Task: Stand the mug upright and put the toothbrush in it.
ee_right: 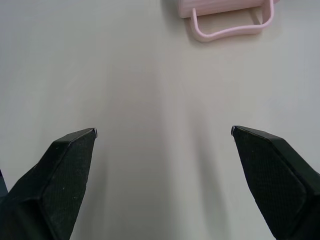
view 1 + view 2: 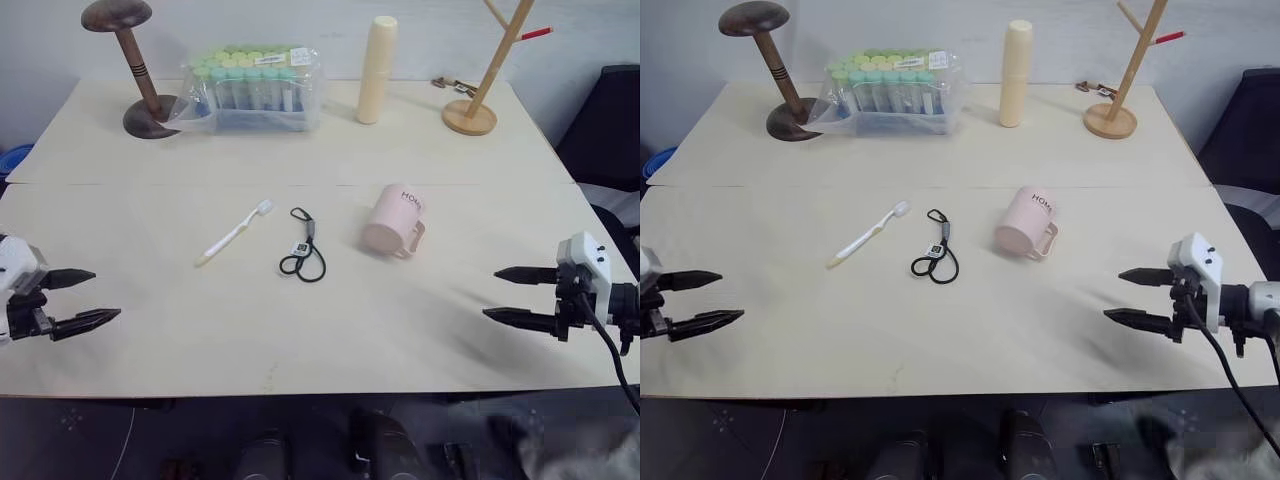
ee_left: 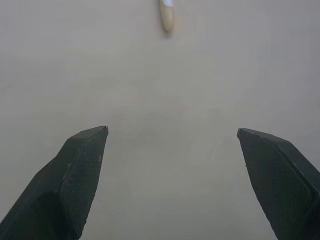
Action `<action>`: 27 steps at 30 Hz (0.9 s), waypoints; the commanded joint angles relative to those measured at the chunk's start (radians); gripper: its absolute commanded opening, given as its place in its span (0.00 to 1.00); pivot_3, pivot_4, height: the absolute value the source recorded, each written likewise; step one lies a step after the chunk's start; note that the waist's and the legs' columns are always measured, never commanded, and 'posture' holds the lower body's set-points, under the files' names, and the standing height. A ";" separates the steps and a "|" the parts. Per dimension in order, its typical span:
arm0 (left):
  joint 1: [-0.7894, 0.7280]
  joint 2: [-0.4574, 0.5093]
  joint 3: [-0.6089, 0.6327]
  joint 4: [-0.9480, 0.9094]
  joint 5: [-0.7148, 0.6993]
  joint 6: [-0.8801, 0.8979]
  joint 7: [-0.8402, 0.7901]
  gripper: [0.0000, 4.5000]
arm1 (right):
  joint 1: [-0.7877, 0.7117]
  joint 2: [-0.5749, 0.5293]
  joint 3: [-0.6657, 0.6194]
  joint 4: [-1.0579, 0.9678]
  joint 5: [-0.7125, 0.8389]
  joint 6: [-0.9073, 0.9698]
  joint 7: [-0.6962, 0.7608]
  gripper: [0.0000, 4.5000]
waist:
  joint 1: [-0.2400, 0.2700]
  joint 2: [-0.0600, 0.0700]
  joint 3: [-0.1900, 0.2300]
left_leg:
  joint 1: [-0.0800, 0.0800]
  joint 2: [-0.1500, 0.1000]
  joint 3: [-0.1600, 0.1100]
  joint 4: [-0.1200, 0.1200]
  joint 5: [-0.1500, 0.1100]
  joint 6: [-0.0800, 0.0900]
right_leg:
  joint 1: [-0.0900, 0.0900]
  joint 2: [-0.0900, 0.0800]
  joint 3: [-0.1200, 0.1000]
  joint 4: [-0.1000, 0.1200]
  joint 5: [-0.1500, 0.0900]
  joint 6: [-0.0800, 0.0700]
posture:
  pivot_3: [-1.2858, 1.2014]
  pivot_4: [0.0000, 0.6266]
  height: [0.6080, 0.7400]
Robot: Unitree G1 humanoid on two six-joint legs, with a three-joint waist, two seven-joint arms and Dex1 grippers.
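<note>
Centre frame: we see mug (image 2: pixel 394 222) tipped on side, toothbrush (image 2: pixel 235 232) flat to its left; left gripper (image 2: pixel 89 296) and right gripper (image 2: pixel 503 295) spread wide, empty, at frame edges.

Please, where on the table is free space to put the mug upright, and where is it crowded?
Bare wood lies between the mug and the right gripper, between the toothbrush and the left gripper, and along the near edge. The back is crowded: tube box, bottle, two wooden stands.
</note>
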 commanded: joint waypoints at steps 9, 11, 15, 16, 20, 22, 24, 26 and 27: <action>0.012 -0.014 0.010 -0.024 0.005 0.008 0.010 0.97 | -0.014 0.011 -0.044 -0.050 0.021 0.003 -0.066 1.00 | 0.001 0.000 0.000 | 0.000 0.000 0.000 0.000 0.000 0.000 | 0.000 0.000 0.000 0.000 0.000 0.000 | 0.52 0.24 1.00; 0.007 -0.017 0.013 -0.024 0.003 0.012 0.012 0.97 | -0.011 0.014 -0.044 -0.057 0.021 0.005 -0.076 1.00 | 0.001 0.000 0.000 | 0.000 0.000 0.000 0.000 0.000 0.000 | 0.000 0.000 0.000 0.000 0.000 0.000 | 0.52 0.24 1.00; 0.000 -0.021 0.017 -0.025 -0.002 0.022 0.016 0.97 | -0.007 0.024 -0.049 -0.067 0.018 0.001 -0.102 1.00 | 0.001 0.000 0.000 | 0.000 0.000 0.000 0.000 0.000 0.000 | 0.000 0.000 0.000 0.000 0.000 0.000 | 0.52 0.24 1.00; -0.001 -0.021 0.017 -0.024 -0.001 0.023 0.017 0.97 | -0.006 0.025 -0.050 -0.070 0.019 0.003 -0.105 1.00 | 0.001 0.000 0.000 | 0.000 0.000 0.000 0.000 0.000 0.000 | 0.000 0.000 0.000 0.000 0.000 0.000 | 0.52 0.24 1.00; -0.007 -0.029 0.018 -0.034 -0.016 0.042 0.025 0.97 | 0.000 0.025 -0.055 -0.078 0.029 0.015 -0.111 1.00 | 0.001 0.000 0.000 | 0.000 0.000 0.000 0.000 0.000 0.000 | 0.000 0.000 0.000 0.000 0.000 0.000 | 0.52 0.24 1.00; -0.012 -0.034 0.020 -0.045 -0.024 0.059 0.032 0.97 | 0.001 0.025 -0.057 -0.081 0.037 0.029 -0.120 1.00 | 0.001 0.000 0.000 | 0.000 0.000 0.000 0.000 0.000 0.000 | 0.000 0.000 0.000 0.000 0.000 0.000 | 0.52 0.24 1.00; -0.018 -0.036 0.024 -0.060 -0.043 0.096 0.033 0.97 | 0.001 0.026 -0.057 -0.085 0.041 0.046 -0.134 1.00 | 0.001 0.000 0.000 | 0.000 0.000 0.000 0.000 0.000 0.000 | 0.000 0.000 0.000 0.000 0.000 0.000 | 0.52 0.24 1.00; -0.019 -0.037 0.034 -0.123 -0.089 0.176 0.035 0.97 | 0.009 0.040 -0.072 -0.108 0.066 0.081 -0.163 1.00 | 0.001 0.000 0.000 | 0.000 0.000 0.000 0.000 0.000 0.000 | 0.000 0.000 0.000 0.000 0.000 0.000 | 0.52 0.24 1.00; -0.016 -0.036 0.041 -0.154 -0.109 0.213 0.036 0.97 | 0.015 0.044 -0.081 -0.120 0.078 0.095 -0.172 1.00 | 0.002 0.000 0.000 | 0.000 0.000 0.000 0.000 0.000 0.000 | 0.000 0.000 0.000 0.000 0.000 0.000 | 0.52 0.24 1.00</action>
